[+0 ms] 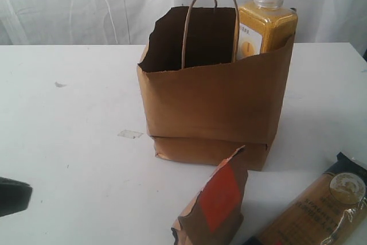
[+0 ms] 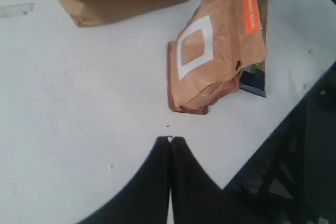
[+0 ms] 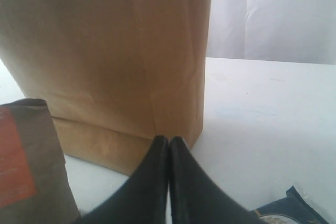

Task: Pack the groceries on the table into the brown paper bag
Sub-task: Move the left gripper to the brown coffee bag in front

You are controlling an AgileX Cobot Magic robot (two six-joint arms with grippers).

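Observation:
The brown paper bag (image 1: 215, 113) stands upright and open in the middle of the table (image 1: 69, 142). Inside its right side rises the yellow white-capped bottle (image 1: 266, 27). In front of the bag the brown pouch with the orange-red label (image 1: 217, 207) stands on the table, and the spaghetti packet (image 1: 321, 205) lies to its right. My left gripper (image 2: 170, 139) is shut and empty, a short way from the pouch (image 2: 215, 51). My right gripper (image 3: 169, 139) is shut and empty, close to the bag's lower corner (image 3: 115, 61). The other groceries are out of view.
A white curtain (image 1: 86, 4) hangs behind the table. A small piece of clear tape (image 1: 130, 134) lies left of the bag. The dark right arm runs close to the pouch, over the table. The dark left arm (image 1: 12, 196) shows at the lower left.

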